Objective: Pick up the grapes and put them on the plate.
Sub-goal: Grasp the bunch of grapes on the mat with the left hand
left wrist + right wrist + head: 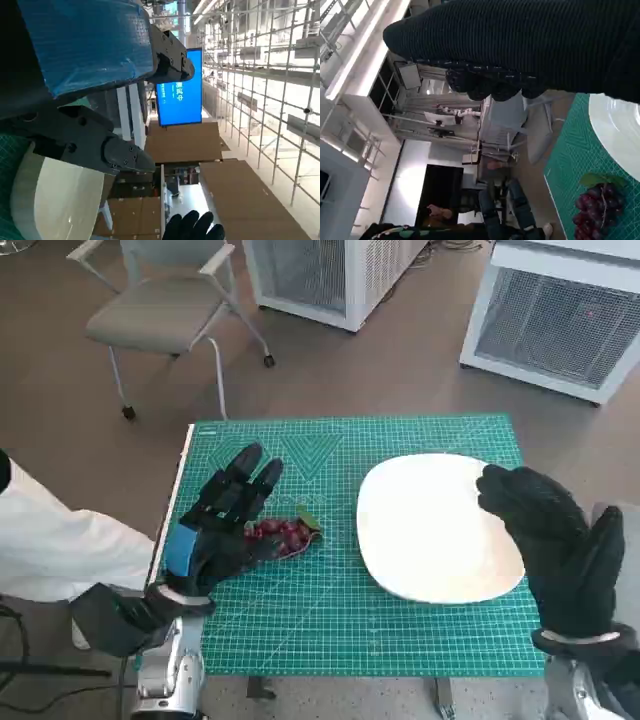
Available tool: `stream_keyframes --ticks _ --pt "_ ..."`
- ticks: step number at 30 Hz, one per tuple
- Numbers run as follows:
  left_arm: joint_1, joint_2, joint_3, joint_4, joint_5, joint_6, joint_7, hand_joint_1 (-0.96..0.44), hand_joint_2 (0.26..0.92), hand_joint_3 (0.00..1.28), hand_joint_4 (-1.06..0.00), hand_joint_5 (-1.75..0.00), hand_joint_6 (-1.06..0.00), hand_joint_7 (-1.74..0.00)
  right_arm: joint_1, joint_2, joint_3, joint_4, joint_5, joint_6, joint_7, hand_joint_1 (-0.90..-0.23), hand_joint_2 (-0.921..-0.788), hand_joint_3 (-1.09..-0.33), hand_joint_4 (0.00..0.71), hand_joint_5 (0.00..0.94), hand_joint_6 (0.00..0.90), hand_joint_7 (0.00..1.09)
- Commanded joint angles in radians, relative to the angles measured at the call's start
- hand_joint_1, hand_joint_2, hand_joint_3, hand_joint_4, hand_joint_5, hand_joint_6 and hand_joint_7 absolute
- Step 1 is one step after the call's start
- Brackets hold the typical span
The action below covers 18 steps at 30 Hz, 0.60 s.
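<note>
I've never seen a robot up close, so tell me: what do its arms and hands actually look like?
The left hand is black and mechanical, with bright blue tape across its back and a pale, rounded forearm behind it. The right hand is covered by a black knitted glove, ending in a light band at the wrist. Silvery metal parts show near both wrists.

The head camera looked steeply down; each wrist camera sat close behind its hand; all shared the plate (430, 540).
</note>
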Motion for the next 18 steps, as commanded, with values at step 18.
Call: stream_keyframes --ticks 18 --pt "0.001 0.028 0.002 0.008 0.004 -0.007 -0.027 -0.22 0.921 0.06 -0.3 0.0 -0.38 0.0 0.008 0.002 0.0 0.014 0.001 0.007 0.004 -0.332 -0.921 -0.604 0.423 0.888 0.232 1.03"
